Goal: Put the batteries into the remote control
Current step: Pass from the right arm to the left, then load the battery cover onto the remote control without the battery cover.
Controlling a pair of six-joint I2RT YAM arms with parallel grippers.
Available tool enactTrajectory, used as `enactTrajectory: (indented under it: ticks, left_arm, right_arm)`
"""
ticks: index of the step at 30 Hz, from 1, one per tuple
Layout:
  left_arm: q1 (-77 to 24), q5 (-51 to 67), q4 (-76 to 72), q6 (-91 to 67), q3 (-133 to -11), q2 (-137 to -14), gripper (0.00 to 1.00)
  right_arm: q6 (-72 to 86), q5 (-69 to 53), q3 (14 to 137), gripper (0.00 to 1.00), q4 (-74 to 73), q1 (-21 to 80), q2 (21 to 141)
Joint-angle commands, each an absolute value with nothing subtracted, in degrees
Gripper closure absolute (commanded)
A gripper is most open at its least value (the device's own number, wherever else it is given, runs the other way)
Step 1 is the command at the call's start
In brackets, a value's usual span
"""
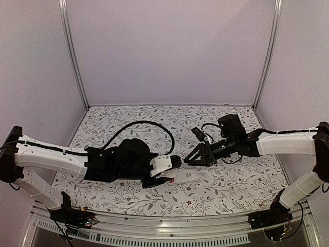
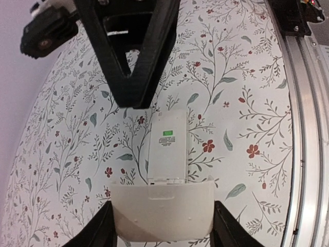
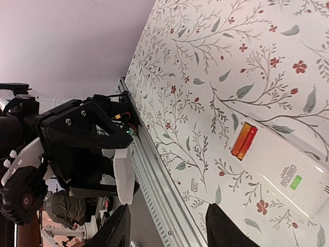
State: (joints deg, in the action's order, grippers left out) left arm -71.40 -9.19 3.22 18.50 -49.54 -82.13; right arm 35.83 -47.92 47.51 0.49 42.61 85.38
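Observation:
The white remote control (image 3: 288, 172) lies back-up on the floral table, a green-marked label on it. The two orange-red batteries (image 3: 244, 140) sit side by side in its open compartment. My left gripper (image 2: 162, 208) is shut on a white battery cover (image 2: 162, 216), held edge-on just above the remote's (image 2: 167, 144) near end, and it hides the batteries in that view. My right gripper (image 3: 169, 221) is open and empty, hovering above the remote (image 1: 184, 177) and facing the left gripper (image 1: 172, 163). The right gripper (image 1: 188, 158) nearly touches the left one.
A metal rail (image 2: 303, 128) runs along the table's near edge and also shows in the right wrist view (image 3: 159, 190). A black cable (image 1: 149, 123) loops over the left arm. Lilac walls enclose the table on three sides.

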Motion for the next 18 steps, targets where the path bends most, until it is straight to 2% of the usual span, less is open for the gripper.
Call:
enactTrajectory:
  ticks: [1, 13, 18]
  left_arm:
    - [-66.3, -1.9, 1.2, 11.4, -47.5, -84.4, 0.51]
    - [-60.8, 6.3, 4.9, 11.9, -53.5, -99.0, 0.51]
    - [-59.2, 9.5, 4.9, 13.5, -55.3, -101.8, 0.50]
  right_arm:
    - [36.1, -45.1, 44.5, 0.52, 0.9, 38.0, 82.5]
    - [38.0, -45.9, 45.0, 0.69, 6.2, 37.8, 89.0]
    - [39.5, -47.2, 44.7, 0.82, 9.2, 37.8, 92.3]
